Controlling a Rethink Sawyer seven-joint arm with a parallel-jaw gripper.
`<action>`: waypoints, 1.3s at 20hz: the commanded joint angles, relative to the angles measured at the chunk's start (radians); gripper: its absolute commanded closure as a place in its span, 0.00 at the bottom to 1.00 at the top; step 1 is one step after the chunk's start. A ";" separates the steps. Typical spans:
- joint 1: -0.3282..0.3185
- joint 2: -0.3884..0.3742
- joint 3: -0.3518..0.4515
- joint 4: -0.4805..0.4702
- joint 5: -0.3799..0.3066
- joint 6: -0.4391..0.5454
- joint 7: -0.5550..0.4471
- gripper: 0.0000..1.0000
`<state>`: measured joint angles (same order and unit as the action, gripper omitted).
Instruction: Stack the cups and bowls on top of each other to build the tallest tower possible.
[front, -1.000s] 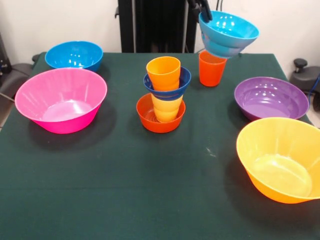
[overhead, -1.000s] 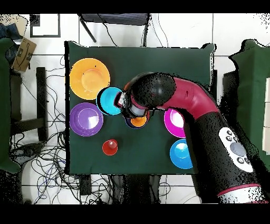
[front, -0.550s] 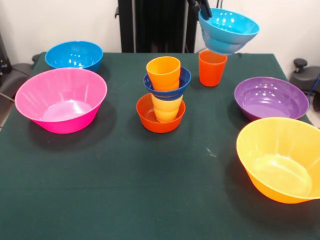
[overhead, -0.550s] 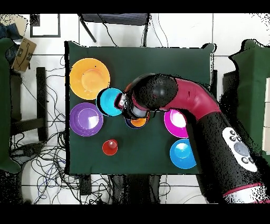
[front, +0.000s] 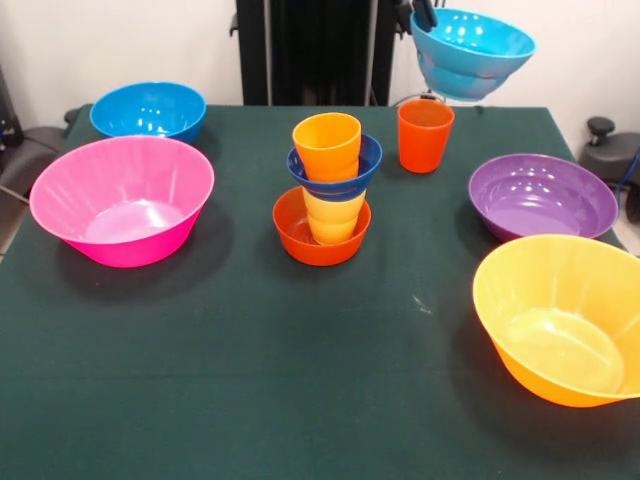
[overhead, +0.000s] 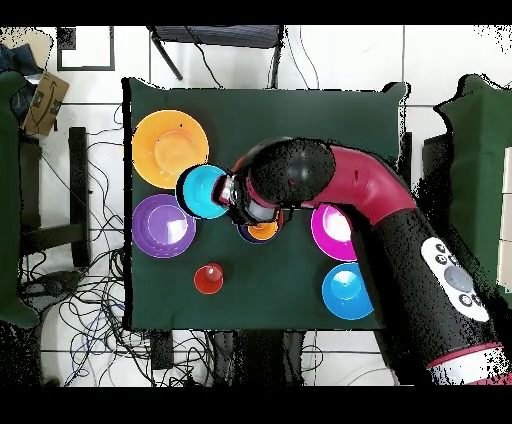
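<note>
The gripper holds the cyan bowl by its rim, pinched closed on the edge at the side nearest the tower, so the bowl hangs upright and slightly tilted, high off the desk. Holding it by the rim leaves the base free to sit on a cup mouth, which looks like the reason for this grip.

The tower is four pieces so far: the small orange-red bowl as base, the yellow cup standing in it, the dark blue bowl seated on that cup, and the light orange cup on top with its mouth open upward. The carried bowl is above the tower's height and off to one side, nearer the front camera than the red-orange cup, which stands on the desk unused just beside the tower.

The wider bowls are set around the tower, well apart from it: pink bowl, medium blue bowl, purple bowl and yellow-orange bowl. That leaves free space around the stack for the approach.

Judging by this, the next move is to carry the cyan bowl over the light orange cup and centre it before lowering; an off-centre release could tip the narrow stack.
</note>
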<state>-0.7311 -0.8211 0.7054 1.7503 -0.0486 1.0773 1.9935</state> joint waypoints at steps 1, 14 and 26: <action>-0.002 0.030 0.057 0.051 -0.097 0.023 -0.220 1.00; -0.057 0.024 0.060 0.021 -0.165 0.040 -0.254 1.00; -0.111 0.069 0.090 -0.094 -0.242 0.112 -0.309 1.00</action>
<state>-0.8337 -0.7947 0.7606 1.7263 -0.2051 1.0967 1.9935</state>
